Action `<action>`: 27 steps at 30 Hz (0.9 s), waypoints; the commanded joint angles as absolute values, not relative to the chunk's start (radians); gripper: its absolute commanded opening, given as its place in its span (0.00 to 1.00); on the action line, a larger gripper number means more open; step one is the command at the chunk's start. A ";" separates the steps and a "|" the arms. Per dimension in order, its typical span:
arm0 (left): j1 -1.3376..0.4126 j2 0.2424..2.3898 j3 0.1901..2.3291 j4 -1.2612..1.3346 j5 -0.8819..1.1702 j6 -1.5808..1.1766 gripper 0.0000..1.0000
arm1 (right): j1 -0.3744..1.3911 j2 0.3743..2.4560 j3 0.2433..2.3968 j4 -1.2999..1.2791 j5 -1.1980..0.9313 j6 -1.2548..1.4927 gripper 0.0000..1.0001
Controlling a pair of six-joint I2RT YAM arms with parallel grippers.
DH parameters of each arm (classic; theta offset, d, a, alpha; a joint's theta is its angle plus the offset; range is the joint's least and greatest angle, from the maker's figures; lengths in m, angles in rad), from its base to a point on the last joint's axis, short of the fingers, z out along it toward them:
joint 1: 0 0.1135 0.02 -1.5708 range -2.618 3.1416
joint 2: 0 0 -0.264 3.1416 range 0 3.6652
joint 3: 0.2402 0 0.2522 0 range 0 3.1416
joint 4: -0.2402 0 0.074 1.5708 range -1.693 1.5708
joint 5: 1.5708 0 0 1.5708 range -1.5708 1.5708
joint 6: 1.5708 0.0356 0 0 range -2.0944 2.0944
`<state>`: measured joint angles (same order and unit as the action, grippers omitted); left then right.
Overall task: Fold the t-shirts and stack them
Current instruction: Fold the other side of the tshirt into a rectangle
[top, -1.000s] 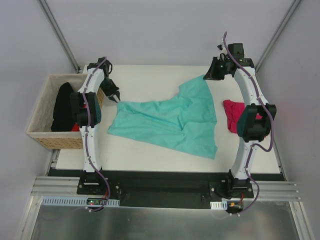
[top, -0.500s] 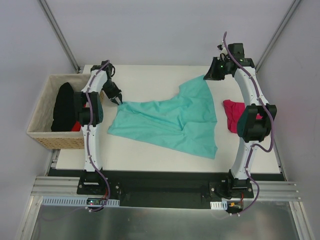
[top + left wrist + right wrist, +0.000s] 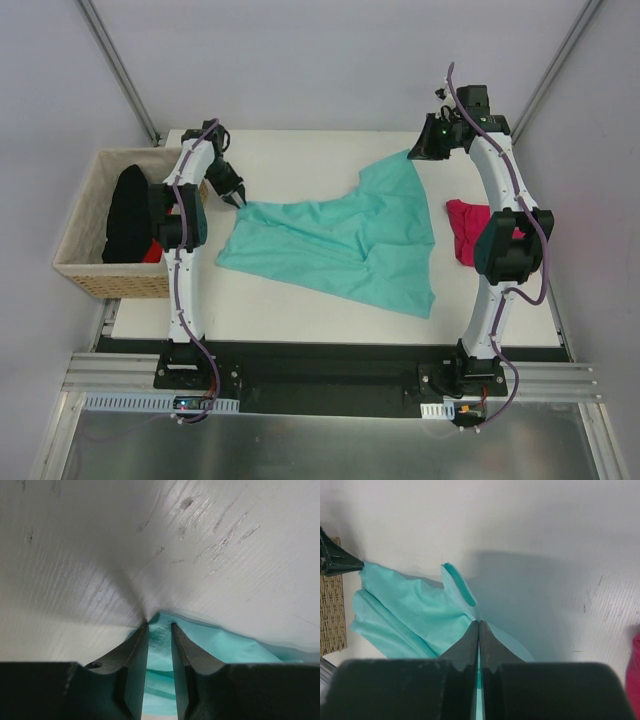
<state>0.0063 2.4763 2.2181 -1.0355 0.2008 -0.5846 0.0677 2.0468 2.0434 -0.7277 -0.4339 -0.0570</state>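
Note:
A teal t-shirt lies spread and rumpled across the middle of the white table. My right gripper is shut on its far right corner, the cloth pinched between the closed fingers. My left gripper sits low at the shirt's far left corner. Its jaws stand a little apart, tips on the table, with teal cloth showing in the gap. A magenta-pink t-shirt lies bunched at the right edge behind the right arm. Black and red t-shirts lie in the basket.
The tan woven basket stands off the table's left edge, beside the left arm. In the right wrist view its weave shows at the left border. Grey walls close the back and sides.
The left gripper has come down a little, closer to the shirt's left corner. The right gripper and the teal shirt have stayed where they were.

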 commanded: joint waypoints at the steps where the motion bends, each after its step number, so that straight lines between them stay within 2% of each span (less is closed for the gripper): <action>1: 0.003 2.500 2.278 -1.060 0.229 -0.604 0.25 | 0.058 2.020 2.100 -0.739 -0.443 -0.069 0.01; 3: 0.003 2.516 2.287 -1.060 0.241 -0.604 0.23 | 0.060 2.026 2.112 -0.744 -0.440 -0.071 0.01; 7: 0.003 2.534 2.287 -1.061 0.256 -0.606 0.07 | 0.058 2.031 2.126 -0.752 -0.437 -0.071 0.01; 8: 0.003 2.536 2.286 -1.060 0.258 -0.607 0.00 | 0.057 2.034 2.129 -0.753 -0.437 -0.071 0.01; 16: 0.003 2.520 2.267 -1.058 0.256 -0.603 0.00 | 0.058 2.036 2.131 -0.758 -0.439 -0.072 0.01; 27: 0.003 2.376 2.250 -1.060 0.215 -0.609 0.00 | 0.061 2.031 2.120 -0.723 -0.472 -0.060 0.01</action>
<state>0.0063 2.5031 2.2608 -1.0359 0.2493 -0.5903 0.0669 2.0472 2.0884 -0.7528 -0.4355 -0.0570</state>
